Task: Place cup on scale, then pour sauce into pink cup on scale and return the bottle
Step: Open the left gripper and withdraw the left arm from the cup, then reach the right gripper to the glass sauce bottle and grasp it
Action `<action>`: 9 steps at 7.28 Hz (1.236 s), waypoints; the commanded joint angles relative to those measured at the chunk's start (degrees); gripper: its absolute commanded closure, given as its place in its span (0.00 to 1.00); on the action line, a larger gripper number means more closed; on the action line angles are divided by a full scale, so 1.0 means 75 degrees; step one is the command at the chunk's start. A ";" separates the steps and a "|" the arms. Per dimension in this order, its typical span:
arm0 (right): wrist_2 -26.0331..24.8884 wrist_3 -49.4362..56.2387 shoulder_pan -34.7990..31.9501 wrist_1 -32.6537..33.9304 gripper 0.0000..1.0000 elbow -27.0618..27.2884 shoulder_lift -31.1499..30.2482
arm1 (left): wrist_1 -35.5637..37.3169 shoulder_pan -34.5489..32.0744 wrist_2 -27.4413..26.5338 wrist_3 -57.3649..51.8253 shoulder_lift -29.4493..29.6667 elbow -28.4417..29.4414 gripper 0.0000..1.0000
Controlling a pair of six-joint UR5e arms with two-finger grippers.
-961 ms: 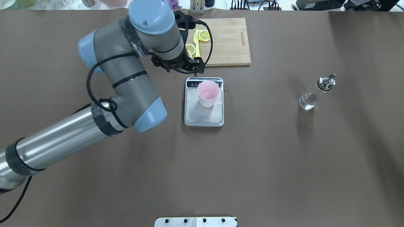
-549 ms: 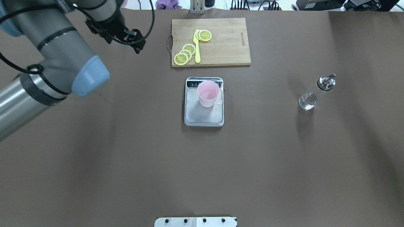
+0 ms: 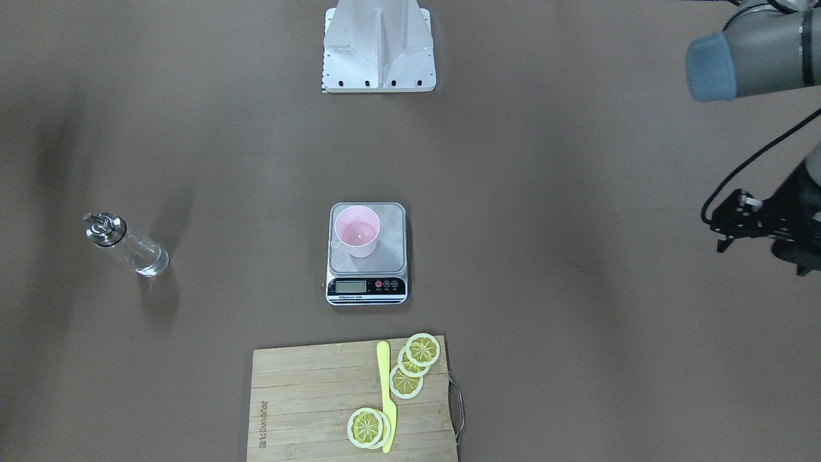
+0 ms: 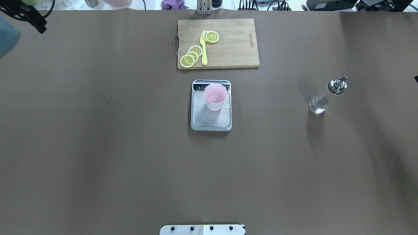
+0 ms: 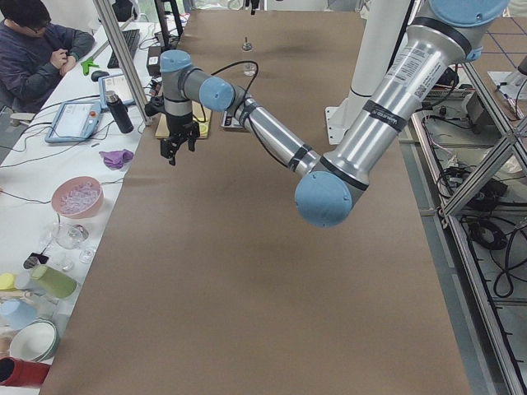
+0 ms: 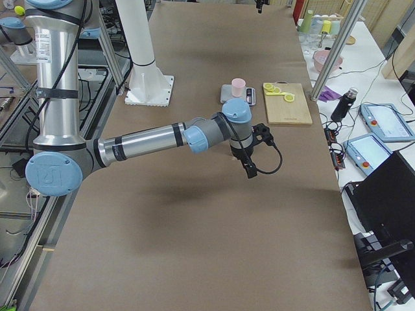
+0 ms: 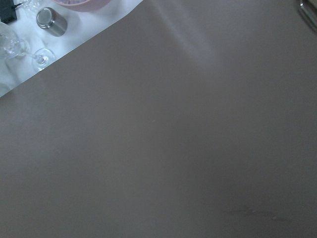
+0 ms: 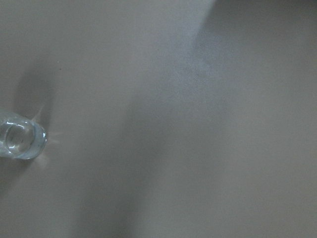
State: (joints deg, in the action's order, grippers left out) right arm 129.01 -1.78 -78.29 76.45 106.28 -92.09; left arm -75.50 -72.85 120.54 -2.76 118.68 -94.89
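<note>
Cup [image 4: 215, 98] on scale [image 4: 210, 121]; pouring is next. Left end effector [image 3: 761, 256] appears spread, empty; right end effector [image 6: 249, 170] aperture indeterminate. Grasp bottle [image 4: 321, 99] upright.

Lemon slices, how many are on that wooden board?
5 slices, all on the board: three overlapping beside the knife, two overlapping at its far end. Overlaps may hide more.

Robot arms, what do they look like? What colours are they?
Both arms are shiny silver tubes joined by chunky grey joints with pale blue round caps and black bands. The left arm and the right arm each carry a white label with writing. A black cable loops near each wrist, next to a black gripper: the left gripper and the right gripper.
</note>
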 commanded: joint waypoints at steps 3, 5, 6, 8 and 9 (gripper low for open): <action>0.0633 -0.0021 0.0021 -0.1775 0.00 -0.0015 -0.0634 | -0.1775 -0.1513 0.1222 -0.1636 -0.1781 0.1565 0.02; 0.0705 0.0002 0.0230 -0.3270 0.01 -0.0200 -0.1020 | -0.2191 -0.1502 0.1283 -0.1578 -0.2008 0.1472 0.02; 0.0937 -0.0009 0.0406 -0.4451 0.01 -0.0805 -0.1010 | -0.2168 -0.1502 0.1283 -0.1566 -0.1985 0.1472 0.02; 0.1174 -0.0068 0.0559 -0.6750 0.01 -0.2188 -0.0812 | -0.2191 -0.1513 0.1283 -0.1577 -0.2031 0.1460 0.02; 0.1174 -0.0079 0.0803 -0.7224 0.01 -0.2624 -0.0463 | -0.2191 -0.1513 0.1295 -0.1577 -0.2055 0.1426 0.02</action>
State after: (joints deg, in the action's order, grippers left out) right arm 137.53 -2.24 -73.95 28.82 91.36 -97.89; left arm -91.88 -84.17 130.18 -14.56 103.46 -83.98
